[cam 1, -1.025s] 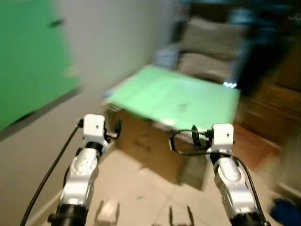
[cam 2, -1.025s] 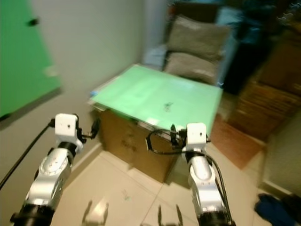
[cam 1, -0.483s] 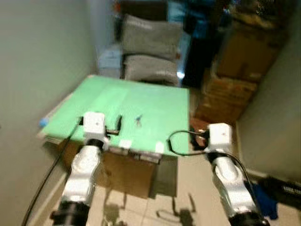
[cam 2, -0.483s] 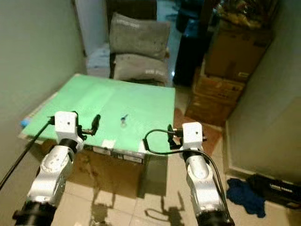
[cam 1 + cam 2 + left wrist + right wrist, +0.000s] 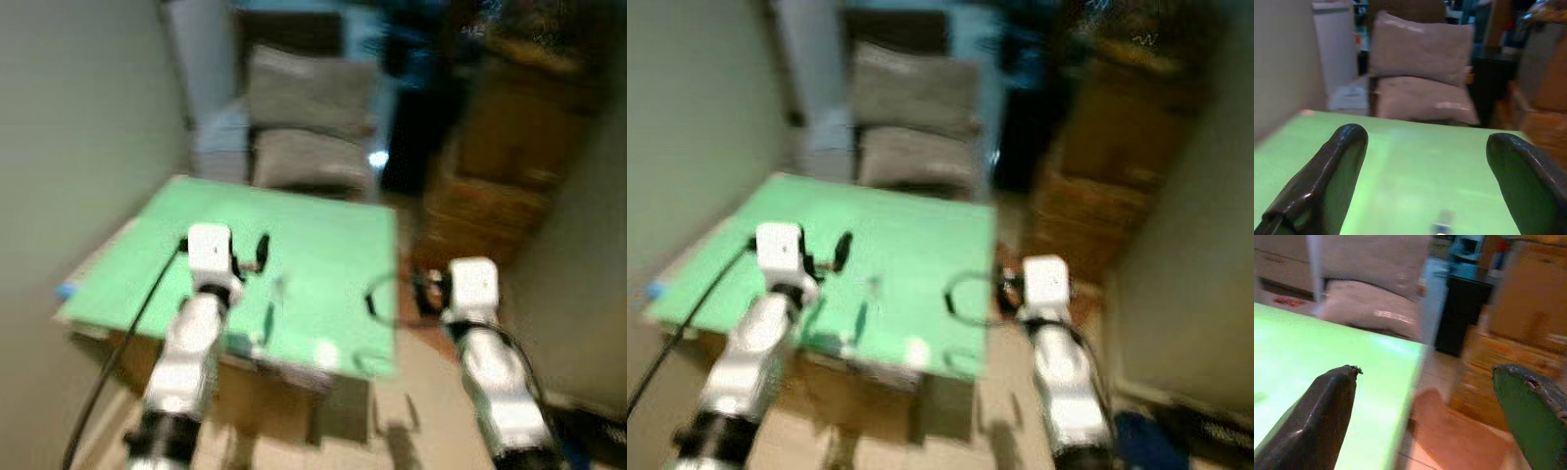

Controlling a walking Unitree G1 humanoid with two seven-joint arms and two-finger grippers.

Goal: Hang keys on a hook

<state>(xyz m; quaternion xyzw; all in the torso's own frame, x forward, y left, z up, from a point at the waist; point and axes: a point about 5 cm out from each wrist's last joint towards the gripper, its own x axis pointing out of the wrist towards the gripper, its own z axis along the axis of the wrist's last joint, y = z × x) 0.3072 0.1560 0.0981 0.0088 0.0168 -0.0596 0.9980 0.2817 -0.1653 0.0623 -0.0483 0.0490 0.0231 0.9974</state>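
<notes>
The head views are blurred. A small set of keys [image 5: 279,286] lies near the middle of the green table top [image 5: 333,235]; it is also a faint blur in the left wrist view [image 5: 1442,228]. My left gripper [image 5: 257,253] is held over the table, just short of the keys and to their left. Its fingers [image 5: 1337,166] stand wide open with nothing between them. My right gripper [image 5: 427,286] hovers at the table's right edge. It is open too, with its fingers [image 5: 1317,416] spread over the table corner and the floor.
Two grey cushions [image 5: 309,98] are stacked on a seat behind the table. Cardboard boxes [image 5: 500,147] stand at the right and a dark cabinet [image 5: 1462,308] between. A plain wall runs along the left. A cardboard box [image 5: 265,401] holds up the table top.
The camera has moved on towards the table and the picture has blurred. Both arms keep the same raised pose, and the left gripper now reaches further over the green top.
</notes>
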